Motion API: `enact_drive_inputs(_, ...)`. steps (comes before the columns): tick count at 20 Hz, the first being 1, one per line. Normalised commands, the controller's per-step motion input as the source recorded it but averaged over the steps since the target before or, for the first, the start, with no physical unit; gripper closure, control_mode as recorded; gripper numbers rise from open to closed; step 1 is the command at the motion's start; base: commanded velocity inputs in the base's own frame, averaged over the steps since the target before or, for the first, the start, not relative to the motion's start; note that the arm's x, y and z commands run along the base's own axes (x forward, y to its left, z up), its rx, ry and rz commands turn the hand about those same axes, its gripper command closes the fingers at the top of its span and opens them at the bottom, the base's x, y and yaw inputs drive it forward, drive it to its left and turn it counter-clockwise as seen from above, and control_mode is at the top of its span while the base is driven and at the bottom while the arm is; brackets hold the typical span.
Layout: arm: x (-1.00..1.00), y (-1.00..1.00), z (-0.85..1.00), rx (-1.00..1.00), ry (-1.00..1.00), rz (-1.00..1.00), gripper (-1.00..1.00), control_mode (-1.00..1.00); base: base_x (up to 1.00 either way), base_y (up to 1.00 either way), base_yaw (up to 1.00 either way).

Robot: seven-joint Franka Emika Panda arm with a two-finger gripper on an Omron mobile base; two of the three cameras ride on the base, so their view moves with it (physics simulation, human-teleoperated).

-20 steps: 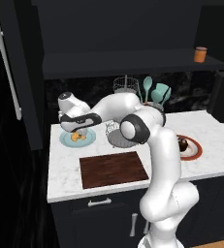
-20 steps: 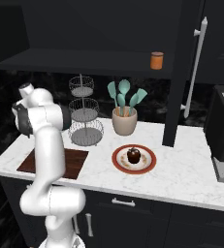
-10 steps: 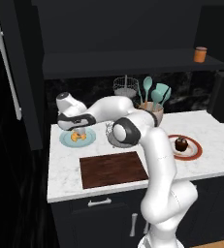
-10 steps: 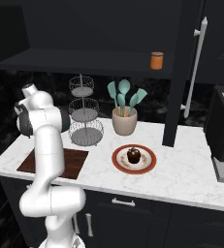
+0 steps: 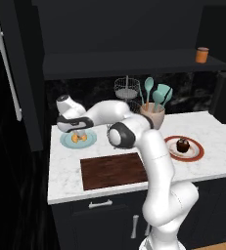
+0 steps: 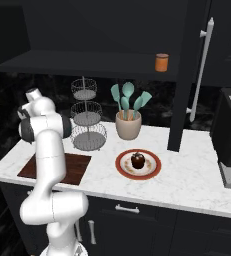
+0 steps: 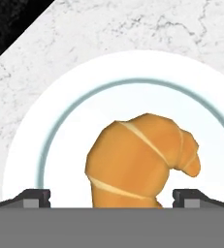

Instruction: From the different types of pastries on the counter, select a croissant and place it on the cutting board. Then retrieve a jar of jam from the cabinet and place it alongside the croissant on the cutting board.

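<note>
Croissant (image 7: 140,162), small golden-orange crescent, sits on round light-blue plate (image 7: 55,131) directly under the two-finger gripper (image 7: 111,196). Jaws spread wide, holding nothing. Descend straight, straddle the thick middle, close gently, then carry to dark reddish-brown wooden cutting board (image 5: 112,171).

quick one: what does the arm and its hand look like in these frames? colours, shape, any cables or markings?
Glossy white arm made of rounded tubular links, with dark grey round caps at the joints. It rises from a bulbous white base. The hand has a dark grey body under a white wrist; its two small dark fingertips look blocky and squared. No cables or markings visible.
</note>
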Motion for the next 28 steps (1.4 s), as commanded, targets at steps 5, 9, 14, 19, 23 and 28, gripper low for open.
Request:
enact_drive_inputs(5,0.13,0.00,-0.18,0.00,0.01,-0.02,-1.00,-1.00,0.00,0.00,0.00)
enact_drive_inputs(9,0.25,0.00,-0.15,0.00,0.00,-0.02,-1.00,-1.00,0.00,0.00,0.00)
enact_drive_inputs(14,0.09,0.00,-0.24,0.00,0.01,-0.02,-1.00,-1.00,0.00,0.00,0.00)
enact_drive_inputs(19,0.00,0.00,-0.41,0.00,0.07,-0.03,-1.00,-1.00,0.00,0.00,0.00)
enact_drive_inputs(23,0.00,-0.06,-0.59,0.00,0.09,-0.05,-1.00,-1.00,0.00,0.00,0.00)
enact_drive_inputs(28,-0.13,-0.08,-0.86,0.00,0.12,-0.08,1.00,-1.00,0.00,0.00,0.00)
